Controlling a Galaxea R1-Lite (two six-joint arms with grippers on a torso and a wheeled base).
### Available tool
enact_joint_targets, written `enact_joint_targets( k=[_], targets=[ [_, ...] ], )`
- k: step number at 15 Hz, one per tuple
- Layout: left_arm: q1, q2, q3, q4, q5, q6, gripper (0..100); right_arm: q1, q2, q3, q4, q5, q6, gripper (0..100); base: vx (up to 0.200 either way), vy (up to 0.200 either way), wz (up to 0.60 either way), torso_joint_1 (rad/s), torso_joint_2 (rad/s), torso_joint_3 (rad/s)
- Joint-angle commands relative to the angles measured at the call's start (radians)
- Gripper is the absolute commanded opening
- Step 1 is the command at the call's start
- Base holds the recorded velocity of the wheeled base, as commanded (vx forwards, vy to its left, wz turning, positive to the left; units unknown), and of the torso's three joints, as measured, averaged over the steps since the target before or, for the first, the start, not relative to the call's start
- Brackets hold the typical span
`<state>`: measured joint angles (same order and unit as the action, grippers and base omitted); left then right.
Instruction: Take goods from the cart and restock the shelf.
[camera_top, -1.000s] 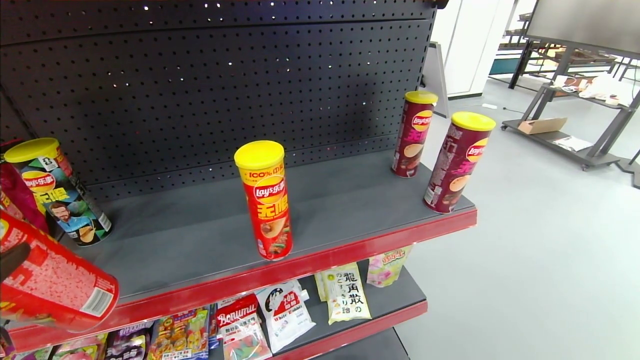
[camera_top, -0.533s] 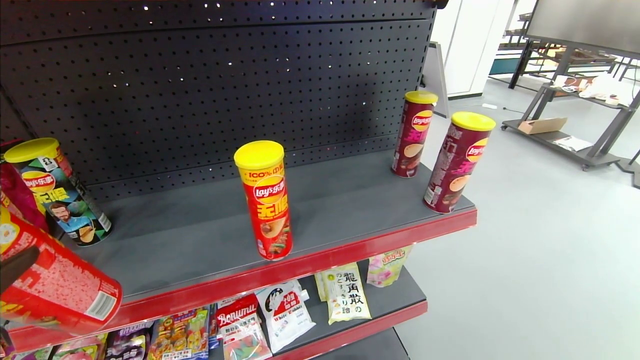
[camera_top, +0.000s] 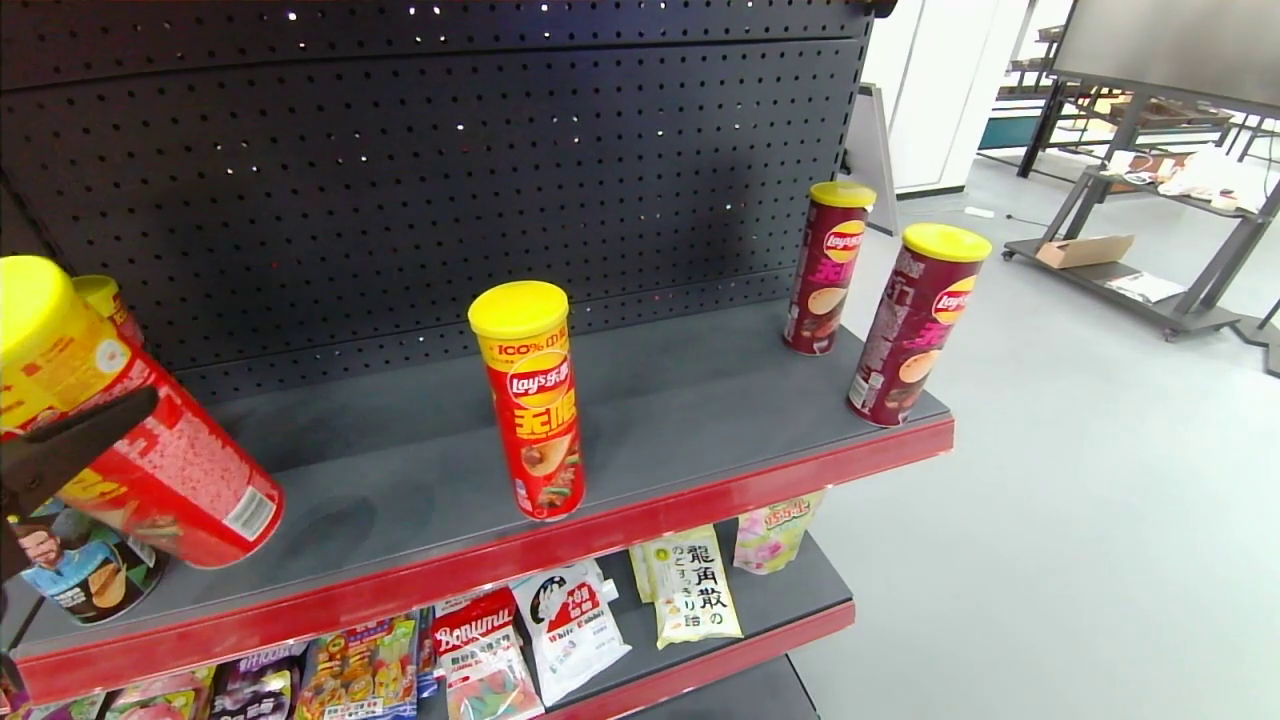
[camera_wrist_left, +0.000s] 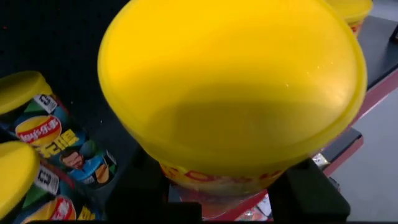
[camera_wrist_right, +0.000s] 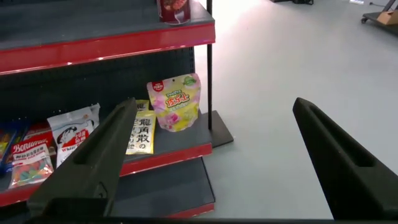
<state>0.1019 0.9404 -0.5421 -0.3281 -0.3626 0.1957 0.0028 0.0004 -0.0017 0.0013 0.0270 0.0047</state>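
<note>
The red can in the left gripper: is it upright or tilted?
Tilted: the red can, held by the left gripper, leans, its yellow lid toward the robot's left.

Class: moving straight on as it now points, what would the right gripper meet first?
Likely the lower shelf at its end, by the pink-and-green pouch; depth is unclear, so the right gripper might instead reach grey floor.

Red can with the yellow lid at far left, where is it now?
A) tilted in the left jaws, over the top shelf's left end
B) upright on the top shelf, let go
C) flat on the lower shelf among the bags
A: the red can leans with its lid toward the camera, clamped in the left gripper, over the left end of the top shelf.
</note>
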Motion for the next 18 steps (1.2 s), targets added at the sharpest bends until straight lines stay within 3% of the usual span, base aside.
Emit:
enact_joint_targets(
  k=[1,3,6,7,8,11,16,18],
  targets=[
    [-0.022,0.179,-0.055,-0.046,-0.003,-0.001,0,0.0,0.0,0.0,0.0,0.001,0.0,100,0.0,0.0,0.0,0.0,0.0,0.0],
    [-0.079,0.256,-0.107,-0.054,0.007,-0.004,0,0.0,0.0,0.0,0.0,0.001,0.0,100,0.0,0.0,0.0,0.0,0.0,0.0],
    [-0.125,0.417,-0.259,-0.054,0.016,-0.009,0,0.0,0.0,0.0,0.0,0.001,0.0,100,0.0,0.0,0.0,0.0,0.0,0.0],
    [-0.125,0.417,-0.259,-0.054,0.016,-0.009,0,0.0,0.0,0.0,0.0,0.001,0.0,100,0.0,0.0,0.0,0.0,0.0,0.0],
    [-0.169,0.546,-0.38,-0.054,0.073,-0.019,0,0.0,0.0,0.0,0.0,0.001,0.0,100,0.0,0.0,0.0,0.0,0.0,0.0],
    [-0.231,0.696,-0.552,-0.051,0.146,-0.096,0,0.0,0.0,0.0,0.0,0.001,0.0,100,0.0,0.0,0.0,0.0,0.0,0.0],
    [-0.288,0.879,-0.699,-0.052,0.183,-0.127,0,0.0,0.0,0.0,0.0,0.001,0.0,100,0.0,0.0,0.0,0.0,0.0,0.0],
    [-0.312,0.943,-0.762,-0.052,0.24,-0.147,0,0.0,0.0,0.0,0.0,0.001,0.0,100,0.0,0.0,0.0,0.0,0.0,0.0]
  ],
)
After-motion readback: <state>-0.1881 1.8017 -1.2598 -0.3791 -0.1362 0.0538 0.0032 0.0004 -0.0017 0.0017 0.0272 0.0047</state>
